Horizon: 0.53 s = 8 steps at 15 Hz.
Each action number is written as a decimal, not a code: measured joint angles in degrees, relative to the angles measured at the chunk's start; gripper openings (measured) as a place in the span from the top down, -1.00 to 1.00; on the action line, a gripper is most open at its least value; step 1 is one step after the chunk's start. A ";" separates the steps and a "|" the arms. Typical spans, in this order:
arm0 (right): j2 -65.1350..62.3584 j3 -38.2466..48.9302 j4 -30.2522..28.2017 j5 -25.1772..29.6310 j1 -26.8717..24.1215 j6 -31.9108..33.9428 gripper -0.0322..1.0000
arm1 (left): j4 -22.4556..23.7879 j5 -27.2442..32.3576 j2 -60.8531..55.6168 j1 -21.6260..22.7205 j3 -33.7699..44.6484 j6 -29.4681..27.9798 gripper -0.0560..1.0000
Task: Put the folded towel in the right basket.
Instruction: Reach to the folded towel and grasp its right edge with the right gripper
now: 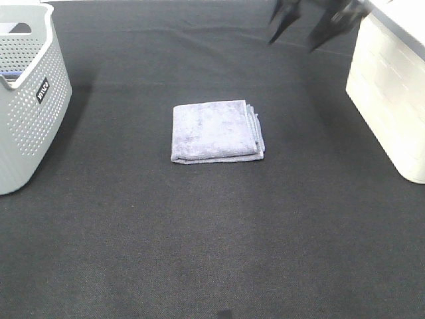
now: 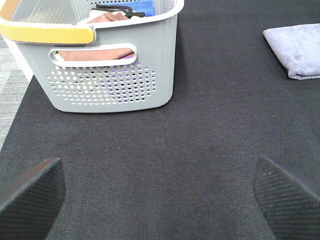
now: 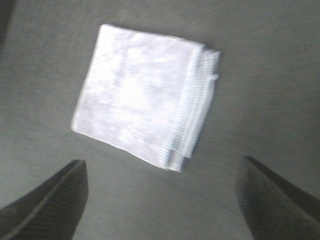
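Observation:
A folded lavender-grey towel (image 1: pixel 216 131) lies flat on the dark cloth in the middle of the table. It also shows in the right wrist view (image 3: pixel 145 117) and at the edge of the left wrist view (image 2: pixel 298 49). My right gripper (image 1: pixel 293 34) is open and empty, blurred, high at the back right, above and behind the towel; its fingers (image 3: pixel 50 205) frame the towel from above. The right basket (image 1: pixel 392 93) is white and stands at the right edge. My left gripper (image 2: pixel 160 192) is open and empty over bare cloth near the grey basket.
A grey perforated basket (image 1: pixel 30 100) stands at the left edge; in the left wrist view (image 2: pixel 110 75) it holds a brown cloth, something blue and a black object. Dark cloth (image 1: pixel 212 252) covers the table.

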 joint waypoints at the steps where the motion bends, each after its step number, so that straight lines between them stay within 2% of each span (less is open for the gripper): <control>1: 2.58 -0.80 0.92 0.00 0.00 -0.06 -0.54 | 0.00 0.00 0.00 0.00 0.00 0.00 -0.95; 8: 17.65 -5.67 1.89 0.06 -0.06 -0.69 -0.54 | 0.00 0.00 0.00 0.00 0.00 0.00 -0.95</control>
